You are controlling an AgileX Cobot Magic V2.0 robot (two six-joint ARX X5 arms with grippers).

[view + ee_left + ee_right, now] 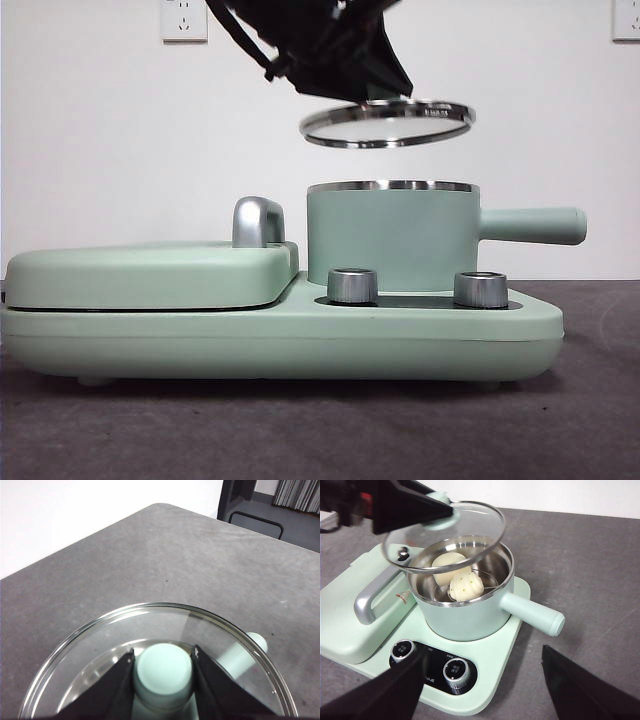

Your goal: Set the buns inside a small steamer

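The mint-green steamer pot (392, 238) stands on its base with its handle (532, 225) pointing right. In the right wrist view both buns lie inside the pot (470, 615): the smooth cream bun (446, 563) behind the ridged white bun with green specks (465, 586). My left gripper (163, 670) is shut on the lid's green knob (165, 669) and holds the glass lid (387, 122) slightly tilted a little above the pot. That lid also shows in the right wrist view (445, 535). My right gripper (482, 680) is open and empty, in front of the appliance.
The flat mint-green griddle part (150, 272) with a steel handle (257, 221) lies left of the pot. Two steel knobs (352, 285) sit on the base's front panel. Grey table (320, 430) lies all around; a white wall stands behind.
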